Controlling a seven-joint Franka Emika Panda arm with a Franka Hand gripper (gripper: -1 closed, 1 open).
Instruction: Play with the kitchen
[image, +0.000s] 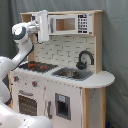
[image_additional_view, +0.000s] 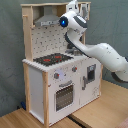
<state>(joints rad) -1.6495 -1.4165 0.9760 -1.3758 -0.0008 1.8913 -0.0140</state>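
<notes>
Grey backdrop; kitchen (image: 60, 75) fills frame centre. Gripper (image: 44, 26), upper left in the first exterior view, is seen at microwave (image: 70, 23); finger state cannot be told. Door contact should be kept gentle.

Both cameras stand off the arm, roughly level with the kitchen (image: 65, 75), and look at its front from opposite corners. The first exterior view looks in from the sink end, close enough that the kitchen fills the picture, the arm (image: 22, 42) entering from the first exterior view's left. The second exterior view stands further back off the hob (image_additional_view: 54, 59) corner, taking in the tabletop (image_additional_view: 95, 112). Both share the hob and upper shelf.
</notes>
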